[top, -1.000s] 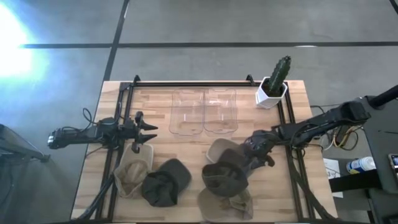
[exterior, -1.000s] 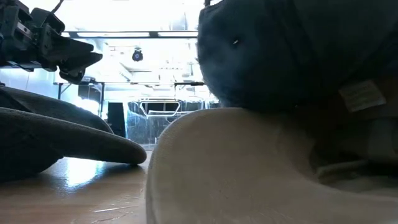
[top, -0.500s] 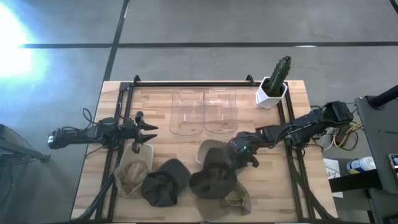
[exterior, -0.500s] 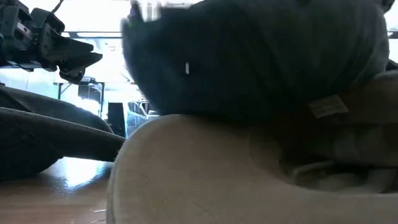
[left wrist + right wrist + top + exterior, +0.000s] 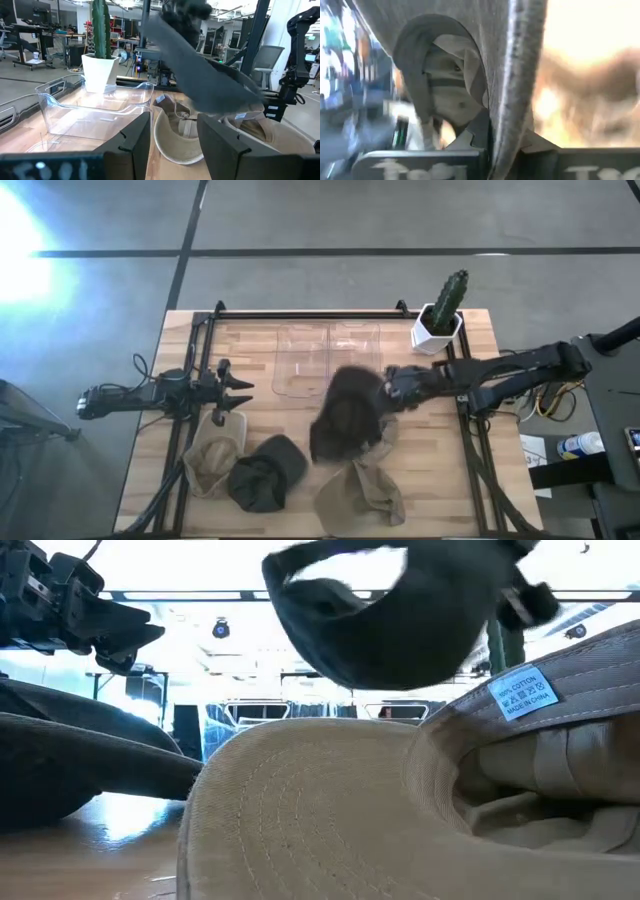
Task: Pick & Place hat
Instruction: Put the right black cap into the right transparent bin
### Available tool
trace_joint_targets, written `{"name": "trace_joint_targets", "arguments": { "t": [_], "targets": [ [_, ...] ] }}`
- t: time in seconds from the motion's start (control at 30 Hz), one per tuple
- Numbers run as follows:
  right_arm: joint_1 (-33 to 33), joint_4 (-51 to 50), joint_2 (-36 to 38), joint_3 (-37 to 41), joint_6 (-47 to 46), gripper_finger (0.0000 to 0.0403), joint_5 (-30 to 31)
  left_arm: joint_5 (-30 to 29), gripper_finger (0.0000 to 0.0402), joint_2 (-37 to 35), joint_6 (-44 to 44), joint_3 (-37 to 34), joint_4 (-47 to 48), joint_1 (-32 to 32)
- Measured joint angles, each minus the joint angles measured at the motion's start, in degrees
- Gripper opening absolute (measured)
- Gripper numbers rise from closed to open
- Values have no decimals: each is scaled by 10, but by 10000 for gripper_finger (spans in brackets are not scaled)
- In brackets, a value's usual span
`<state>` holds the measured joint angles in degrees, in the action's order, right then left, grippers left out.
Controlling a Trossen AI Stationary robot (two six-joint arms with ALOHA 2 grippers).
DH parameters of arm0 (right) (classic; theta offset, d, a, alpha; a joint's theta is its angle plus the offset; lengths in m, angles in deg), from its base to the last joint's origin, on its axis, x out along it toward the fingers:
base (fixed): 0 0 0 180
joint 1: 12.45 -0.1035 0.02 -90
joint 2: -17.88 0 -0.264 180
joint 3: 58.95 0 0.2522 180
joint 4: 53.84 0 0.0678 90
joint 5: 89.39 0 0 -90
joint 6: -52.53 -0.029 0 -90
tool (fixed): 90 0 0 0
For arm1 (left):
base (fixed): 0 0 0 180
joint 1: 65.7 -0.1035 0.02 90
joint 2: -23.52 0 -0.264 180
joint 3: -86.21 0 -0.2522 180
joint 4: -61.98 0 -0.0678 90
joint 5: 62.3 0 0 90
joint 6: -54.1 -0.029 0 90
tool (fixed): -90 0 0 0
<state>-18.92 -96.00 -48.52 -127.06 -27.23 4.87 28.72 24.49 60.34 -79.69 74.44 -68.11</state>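
Observation:
My right gripper (image 5: 388, 390) is shut on a dark grey hat (image 5: 345, 418) and holds it in the air above the middle of the table; the hat also shows in the low view (image 5: 400, 615) and the left wrist view (image 5: 205, 80). A beige hat (image 5: 360, 492) lies below it near the front edge, resting on its brim with its inside up. My left gripper (image 5: 243, 392) is open and empty at the table's left, also seen in the left wrist view (image 5: 175, 145). My right gripper pinches the dark hat's edge (image 5: 512, 107) between its two fingers; the edge runs straight up out of the gap. The fingers come slanting down from the table's right. The hat hangs from them toward the left, lifted clear of the table and the beige hat.
Two clear bins (image 5: 328, 360) stand at the far middle, just beyond the held hat. A potted cactus (image 5: 443, 310) stands at the far right. Another beige hat (image 5: 210, 462) and a dark hat (image 5: 266, 472) lie at the front left.
My right gripper has dragged the dark hat a little toward the table's left, then gone up and toward the far edge. The hat has come off the beige hat and now hangs clear. The beige hat stays in place, now uncovered.

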Motion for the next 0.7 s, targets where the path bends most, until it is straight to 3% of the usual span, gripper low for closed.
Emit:
{"name": "trace_joint_targets", "arguments": {
  "t": [0.13, 0.23, 0.4, 0.57, 0.7],
  "targets": [
    [33, -43, 13, -46, 61, 14, 210, 0, 156, 0, 0, 0, 0, 0],
    [72, -100, -1, -77, 79, 14, 259, 0, 156, 0, 0, 0, 0, 0],
    [140, -243, -62, -115, 75, 13, 231, 0, 156, 0, 0, 0, 0, 0],
    [198, -227, -135, -135, 129, 13, 64, 0, 156, 0, 0, 0, 0, 0],
    [227, -208, -199, -156, 166, 13, -10, 0, 156, 0, 0, 0, 0, 0]
  ]
}}
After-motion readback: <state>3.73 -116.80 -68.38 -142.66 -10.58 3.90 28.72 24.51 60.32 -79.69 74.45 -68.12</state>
